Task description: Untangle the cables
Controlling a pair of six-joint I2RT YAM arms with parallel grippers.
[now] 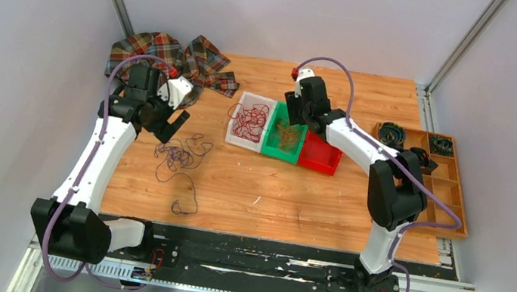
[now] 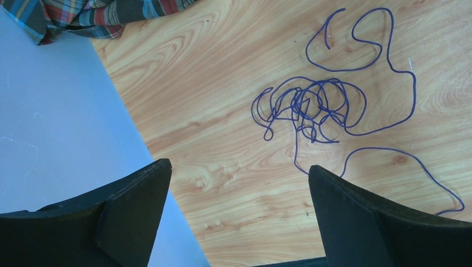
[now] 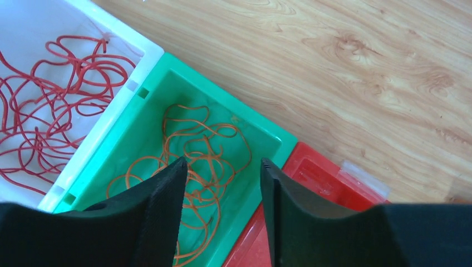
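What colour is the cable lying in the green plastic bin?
Orange: the thin orange cable shows best in the right wrist view.

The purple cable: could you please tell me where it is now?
In the top view the purple cable lies on the table's left half, beside the open left claw and left of the white bin.

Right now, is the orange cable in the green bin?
In: orange cable lies coiled inside the green bin, below the right gripper.

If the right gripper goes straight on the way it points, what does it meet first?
Probably the orange cables in the green bin beneath the right gripper; depth is unclear.
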